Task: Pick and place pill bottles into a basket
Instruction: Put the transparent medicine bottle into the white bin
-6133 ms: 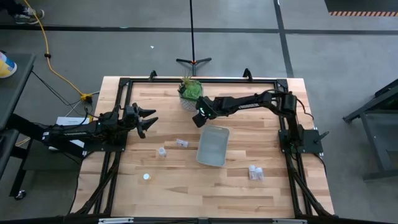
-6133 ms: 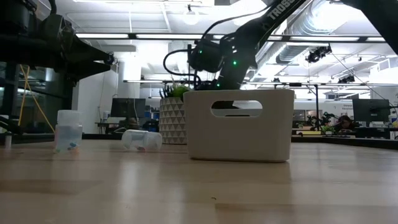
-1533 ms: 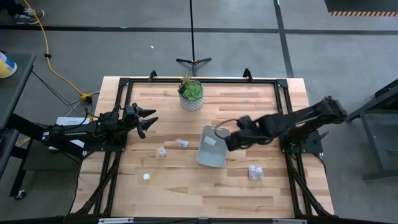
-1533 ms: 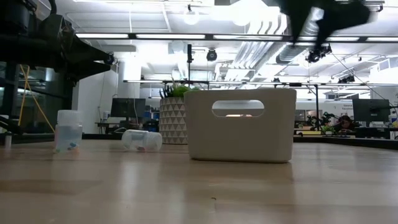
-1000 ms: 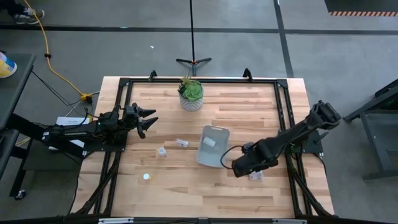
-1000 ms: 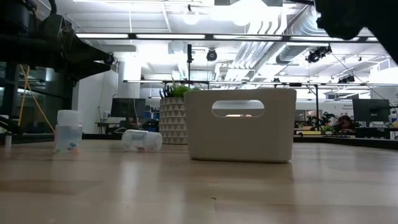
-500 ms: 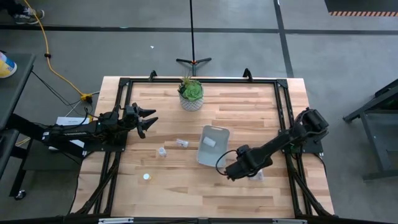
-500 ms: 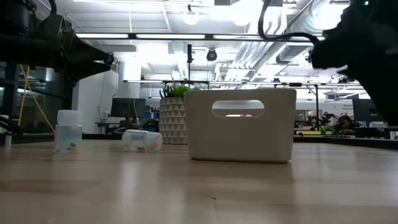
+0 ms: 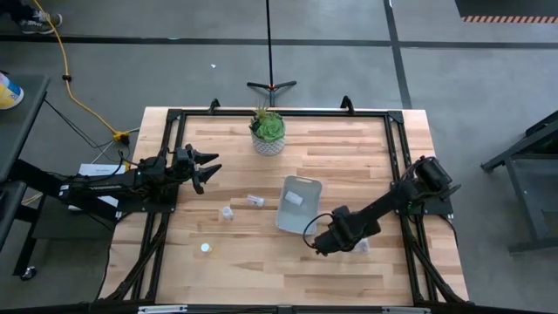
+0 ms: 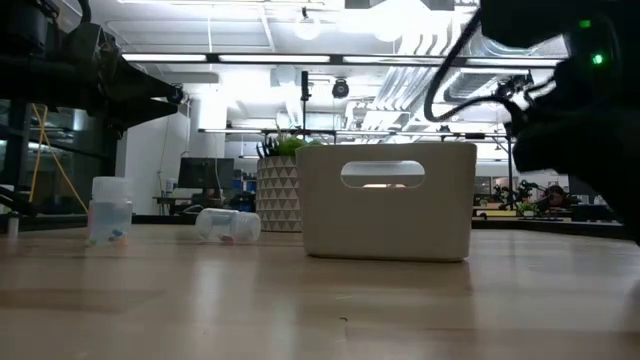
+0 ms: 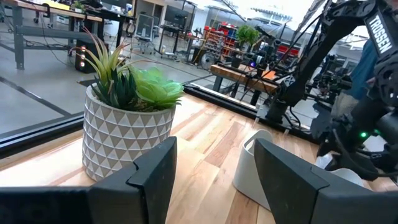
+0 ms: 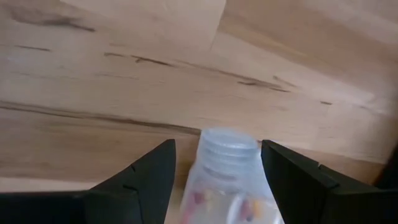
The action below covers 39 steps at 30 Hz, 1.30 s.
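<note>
My right gripper (image 9: pixel 347 243) is open, low over the near right of the table. In the right wrist view (image 12: pixel 216 148) its fingers stand on either side of a translucent pill bottle (image 12: pixel 227 174) with coloured pills inside. That bottle and a second one (image 9: pixel 359 245) are partly hidden under the arm. The pale basket (image 9: pixel 298 205) stands mid-table with one bottle (image 9: pixel 295 199) inside. To its left, one bottle (image 9: pixel 227 213) stands upright and another (image 9: pixel 255 201) lies on its side. My left gripper (image 9: pixel 212 168) is open and empty at the far left.
A white-potted green plant (image 9: pixel 268 132) stands at the far edge, behind the basket. A small white piece (image 9: pixel 206 248) lies near the front left. The black frame rails (image 9: pixel 397 157) run along the table's sides.
My right gripper has gone from the basket's far side toward the table's near right and come down over the two bottles there. In the low view the arm has dropped into the right of the picture. The basket and the other bottles have stayed put.
</note>
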Each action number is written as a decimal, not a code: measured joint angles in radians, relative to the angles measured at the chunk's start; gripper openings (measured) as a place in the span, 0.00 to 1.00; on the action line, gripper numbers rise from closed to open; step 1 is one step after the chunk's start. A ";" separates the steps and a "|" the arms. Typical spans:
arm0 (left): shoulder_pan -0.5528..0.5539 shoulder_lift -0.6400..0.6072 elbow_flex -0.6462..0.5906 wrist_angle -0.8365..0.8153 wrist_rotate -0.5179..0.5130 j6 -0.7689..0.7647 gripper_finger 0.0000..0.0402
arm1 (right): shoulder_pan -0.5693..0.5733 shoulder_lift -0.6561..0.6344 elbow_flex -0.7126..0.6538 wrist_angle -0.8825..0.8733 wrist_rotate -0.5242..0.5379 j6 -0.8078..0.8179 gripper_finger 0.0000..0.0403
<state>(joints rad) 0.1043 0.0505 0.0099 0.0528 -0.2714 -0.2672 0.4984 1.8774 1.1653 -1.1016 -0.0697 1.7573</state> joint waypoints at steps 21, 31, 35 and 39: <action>0.000 0.000 0.000 0.000 0.000 0.000 0.62 | -0.001 -0.002 -0.033 0.083 -0.026 -0.007 0.44; 0.000 0.000 0.000 0.000 0.000 0.000 0.62 | -0.002 -0.002 -0.033 0.100 -0.039 -0.015 0.32; 0.000 0.000 0.000 0.000 0.000 0.000 0.62 | -0.002 -0.003 -0.017 0.086 -0.035 -0.015 0.36; 0.000 0.000 0.000 0.000 0.000 0.000 0.62 | -0.013 -0.018 0.045 0.013 0.016 -0.049 0.35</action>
<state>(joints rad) 0.1047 0.0504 0.0099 0.0528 -0.2714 -0.2672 0.4858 1.8592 1.2107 -1.0887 -0.0541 1.7087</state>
